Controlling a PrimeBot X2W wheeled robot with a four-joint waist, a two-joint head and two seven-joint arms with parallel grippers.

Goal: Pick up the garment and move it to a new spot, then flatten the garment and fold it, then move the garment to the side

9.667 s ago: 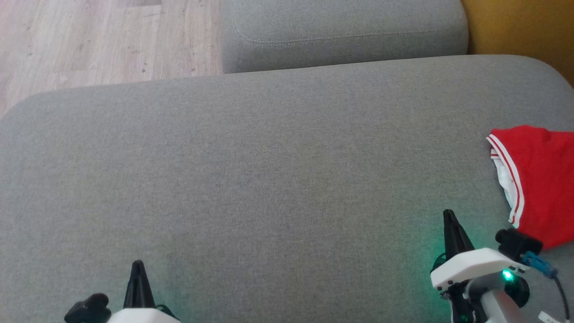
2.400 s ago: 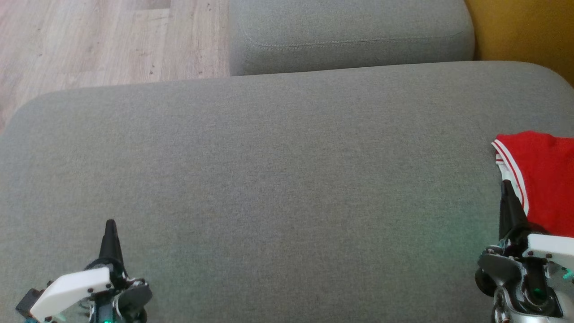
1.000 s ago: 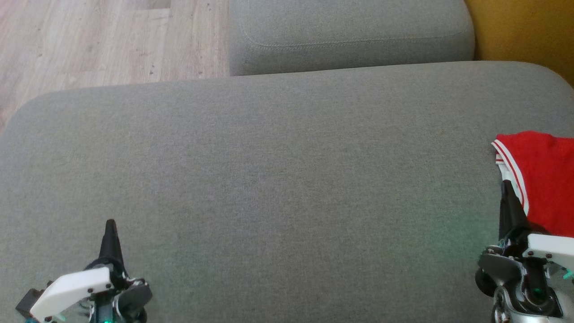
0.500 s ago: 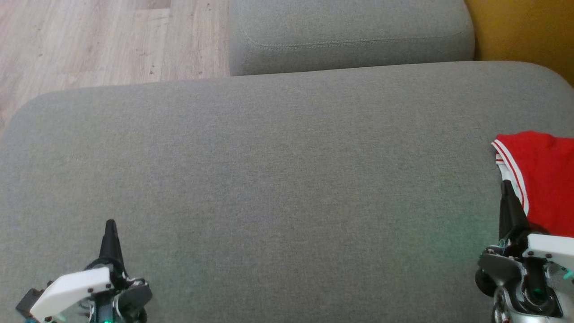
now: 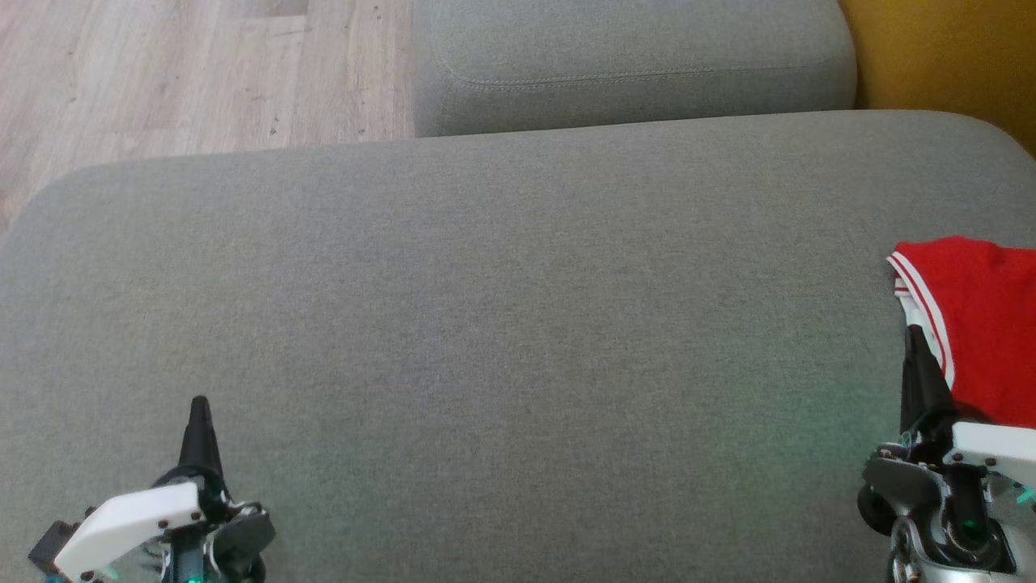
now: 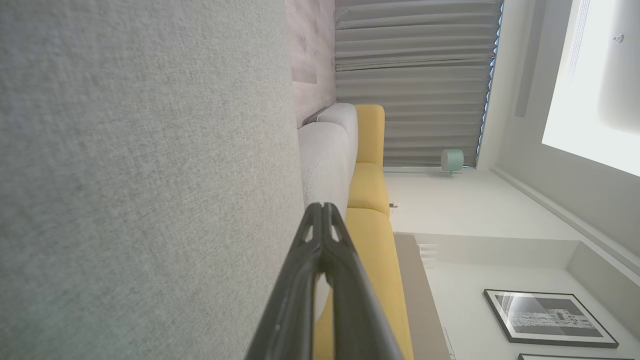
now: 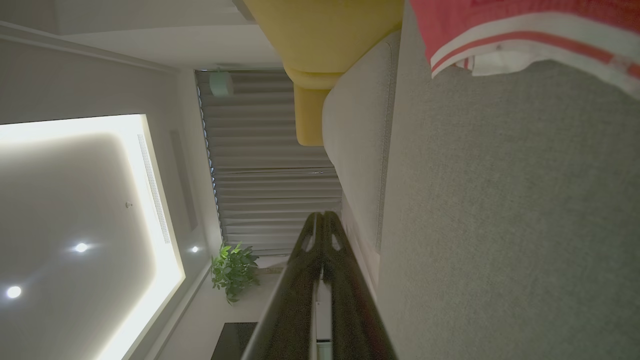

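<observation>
Right fingers (image 5: 919,372) pressed together, garment (image 5: 991,324) cut off at right edge

You had soft, even light across the grey sofa cushion (image 5: 518,324) in the head view, with no hard shadows. The picture looked slightly hazy and low in contrast. A faint green glow lay on the fabric beside the right claw (image 5: 913,332), and a weaker one lay near the left claw (image 5: 199,402). Your left wrist view was bright, and the ceiling light panel (image 6: 590,80) was blown out to plain white. Your right wrist view was much dimmer. There the garment (image 7: 500,20) read as a dull pinkish red, and the glowing ceiling recess (image 7: 75,200) glared. In both wrist views the dark finger bases at the bottom edge were blurred.
</observation>
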